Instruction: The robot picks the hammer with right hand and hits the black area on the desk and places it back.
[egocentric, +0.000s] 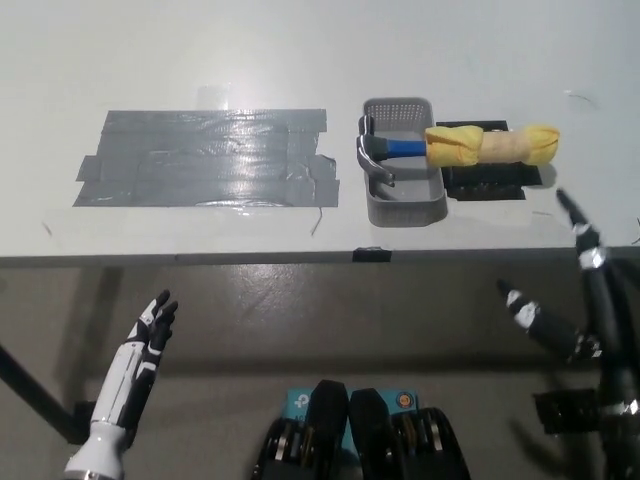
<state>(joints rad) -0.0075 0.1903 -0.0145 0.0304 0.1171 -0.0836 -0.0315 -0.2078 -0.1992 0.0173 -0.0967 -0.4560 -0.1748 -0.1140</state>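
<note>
A hammer (455, 147) with a steel head, blue neck and yellow cloth-wrapped handle lies across a grey basket (404, 205) on the white desk, head inside, handle resting to the right over a black block (487, 180). The black area, a patch of grey tape (205, 157), covers the desk's left middle. My black right hand (575, 290) is open over the desk's front edge at the right, fingers spread, well short of the hammer. My white left hand (148, 335) rests open at the lower left, below the desk.
The desk's front edge (300, 257) runs across the middle of the view, with a small black clip at its centre. Grey floor lies below it.
</note>
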